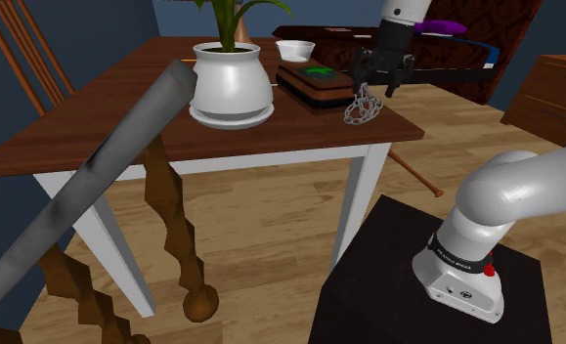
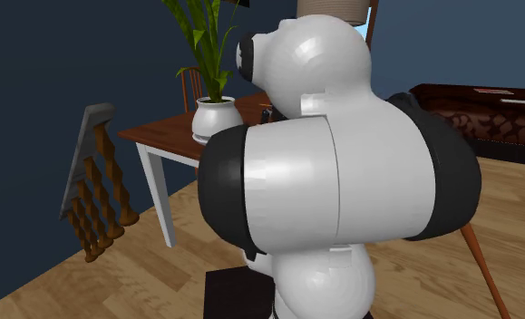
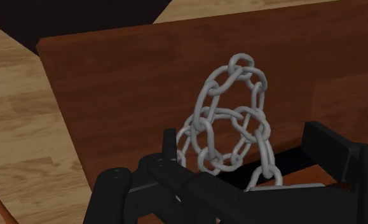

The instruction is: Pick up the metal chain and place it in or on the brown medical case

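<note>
Hand holds chain just beside brown case; white plant pot near.

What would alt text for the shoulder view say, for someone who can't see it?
A black gripper holds a grey chain dangling over the corner of a brown table beside a flat brown case. A white plant pot and a small white bowl stand there too.

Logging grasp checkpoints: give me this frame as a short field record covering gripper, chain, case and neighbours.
gripper: black gripper, shut on the chain
chain state: grey links bunched, dangling below the gripper
chain location: over the table corner, at the shoulder view's right of the case
table contact: cannot tell if the lowest links touch
case: brown, flat on the table, green patch on top, chain not yet on it
neighbours: white plant pot, small white bowl
</note>
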You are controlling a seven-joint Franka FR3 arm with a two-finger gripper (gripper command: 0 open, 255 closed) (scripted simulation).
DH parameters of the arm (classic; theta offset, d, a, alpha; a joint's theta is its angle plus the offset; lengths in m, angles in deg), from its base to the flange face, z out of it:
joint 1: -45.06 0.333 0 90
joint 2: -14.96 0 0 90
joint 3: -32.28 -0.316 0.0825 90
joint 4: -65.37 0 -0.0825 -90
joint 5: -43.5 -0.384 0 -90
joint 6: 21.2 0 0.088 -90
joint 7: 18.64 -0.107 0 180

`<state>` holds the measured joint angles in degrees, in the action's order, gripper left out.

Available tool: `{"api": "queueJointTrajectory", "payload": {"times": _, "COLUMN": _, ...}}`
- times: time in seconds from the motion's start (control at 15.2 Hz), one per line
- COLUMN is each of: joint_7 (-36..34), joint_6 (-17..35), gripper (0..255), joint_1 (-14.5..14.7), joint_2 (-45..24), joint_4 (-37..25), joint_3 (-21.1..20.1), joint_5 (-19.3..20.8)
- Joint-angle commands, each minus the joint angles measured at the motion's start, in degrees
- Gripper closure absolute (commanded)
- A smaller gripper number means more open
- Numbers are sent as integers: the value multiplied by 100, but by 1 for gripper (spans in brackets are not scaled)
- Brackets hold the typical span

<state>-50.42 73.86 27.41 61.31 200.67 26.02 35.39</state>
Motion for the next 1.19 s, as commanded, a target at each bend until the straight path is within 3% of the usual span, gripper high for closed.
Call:
{"api": "queueJointTrajectory", "payload": {"times": 0.0, "joint_7": -136, "joint_6": 168, "gripper": 0, "joint_1": -53, "joint_2": 30, "joint_4": 180, "joint_3": -40, "joint_5": -28}}
{"api": "queueJointTrajectory", "payload": {"times": 0.26, "joint_7": -127, "joint_6": 509, "gripper": 0, "joint_1": -39, "joint_2": 57, "joint_4": 547, "joint_3": -85, "joint_5": -66}}
{"api": "queueJointTrajectory", "payload": {"times": 0.79, "joint_7": -127, "joint_6": 508, "gripper": 0, "joint_1": -39, "joint_2": 57, "joint_4": 546, "joint_3": -85, "joint_5": -66}}
{"api": "queueJointTrajectory", "payload": {"times": 0.86, "joint_7": -127, "joint_6": 508, "gripper": 255, "joint_1": -39, "joint_2": 57, "joint_4": 546, "joint_3": -85, "joint_5": -66}}
{"api": "queueJointTrajectory", "payload": {"times": 1.12, "joint_7": -126, "joint_6": 509, "gripper": 255, "joint_1": -39, "joint_2": 58, "joint_4": 547, "joint_3": -84, "joint_5": -66}}
